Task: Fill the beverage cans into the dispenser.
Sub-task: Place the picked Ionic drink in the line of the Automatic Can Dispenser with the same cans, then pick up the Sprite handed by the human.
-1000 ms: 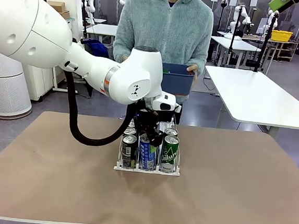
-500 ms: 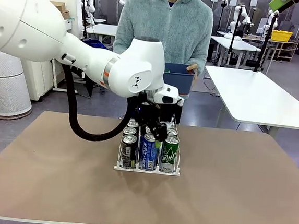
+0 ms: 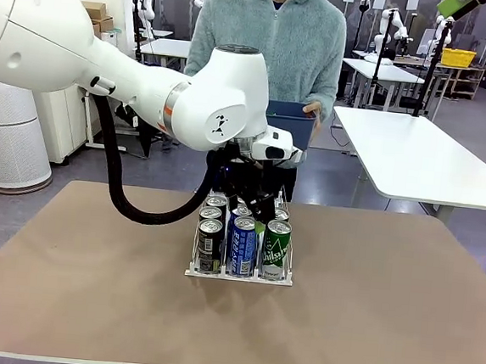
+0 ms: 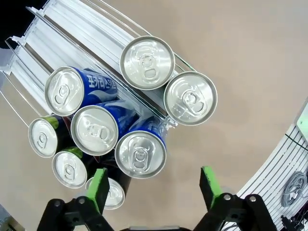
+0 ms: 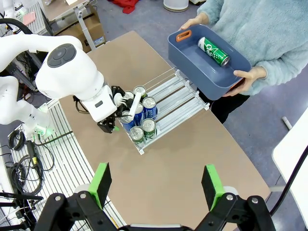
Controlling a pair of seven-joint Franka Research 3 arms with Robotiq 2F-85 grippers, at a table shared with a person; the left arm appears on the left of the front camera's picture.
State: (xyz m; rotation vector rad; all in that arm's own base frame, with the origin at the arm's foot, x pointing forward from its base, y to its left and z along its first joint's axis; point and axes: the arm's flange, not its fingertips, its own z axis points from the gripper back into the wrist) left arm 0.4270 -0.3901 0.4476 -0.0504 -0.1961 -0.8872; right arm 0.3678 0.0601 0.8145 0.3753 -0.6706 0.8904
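Most of the job looks done from where I stand. The small white-and-clear three-lane dispenser sits at the middle of the brown tabletop, just below the centre of the front view, and it is well stocked. In the left wrist view I count eight silver tops standing upright: three in the lane at lower left, three slim blue cans down the middle lane, and two in the lane at upper right. In the front view the nearest row reads dark grey can, blue, then green can with white lettering, all packed close at the near end. The far stretch of the lanes, running toward the upper right in the right wrist view, lies bare, so there is room.

What is left, I'd say, is at least one more. Another green can lies on its side in the dark blue rectangular plastic bin that the person holds with both hands at the upper right of that view.

The left gripper hangs just above the front blue can, its green-padded fingers spread wide with nothing between them. The right gripper is high over the table, likewise spread and empty.
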